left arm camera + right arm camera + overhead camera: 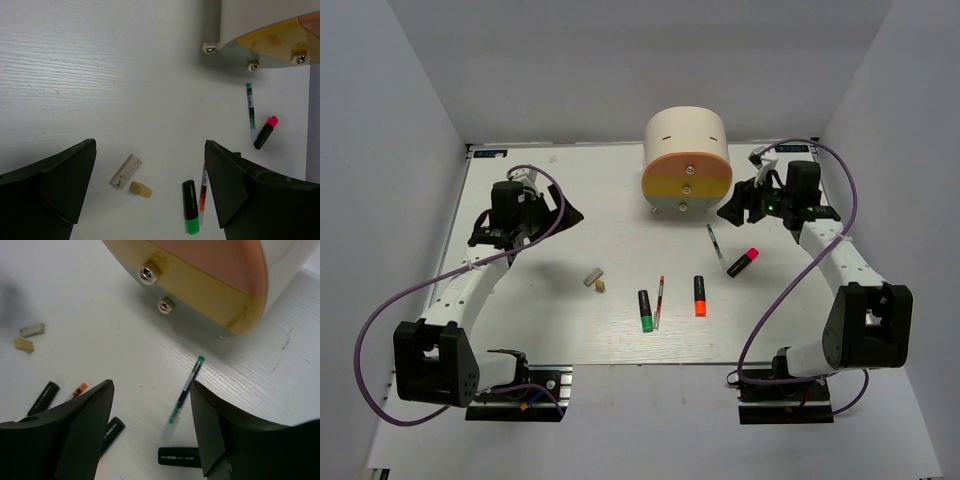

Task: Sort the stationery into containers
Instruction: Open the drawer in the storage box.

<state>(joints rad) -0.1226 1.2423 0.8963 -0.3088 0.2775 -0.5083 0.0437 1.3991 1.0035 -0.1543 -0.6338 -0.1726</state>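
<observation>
The cream cylindrical desk unit (686, 160) sits at the back middle of the white surface (540, 320). Its round face is banded orange, yellow and pale green, with a small metal knob on each band. In front of it to the right lie a thin dark pen (714, 241) and a pink-ended highlighter (743, 262). Nearer the middle are an orange-ended highlighter (700, 296), a thin red pen (659, 301) and a green-ended highlighter (645, 310). Two beige erasers (596, 280) lie just beside each other further left. The left fingers (55, 185) are spread and empty, left of the unit. The right fingers (75, 430) are spread and empty above the dark pen.
</observation>
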